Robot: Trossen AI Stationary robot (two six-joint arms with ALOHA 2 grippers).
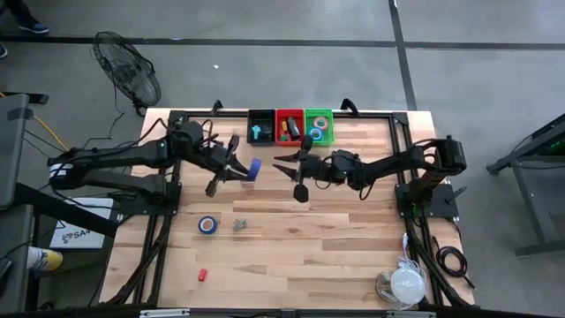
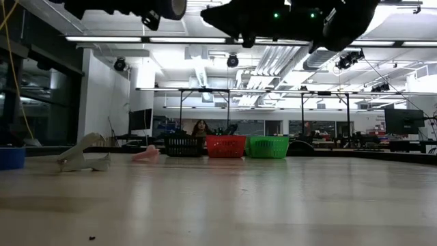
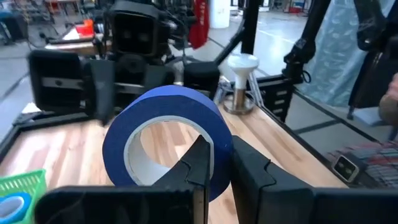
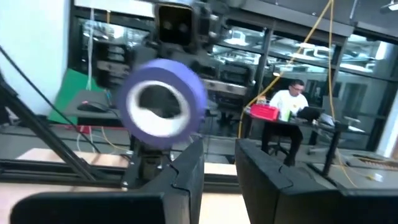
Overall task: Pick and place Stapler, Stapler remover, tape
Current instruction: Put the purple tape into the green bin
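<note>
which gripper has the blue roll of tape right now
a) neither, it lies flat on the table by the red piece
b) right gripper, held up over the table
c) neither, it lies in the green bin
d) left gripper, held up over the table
d: the left gripper is shut on the wall of the blue roll of tape, and the high view shows that roll at the left arm's tip, facing the right gripper.

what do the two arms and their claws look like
Both arms are dark, slim and jointed, with black cables looped along them. Left claw and right claw each end in two flat, blocky black fingers. Green indicator lights show on one arm in the low view.
</note>
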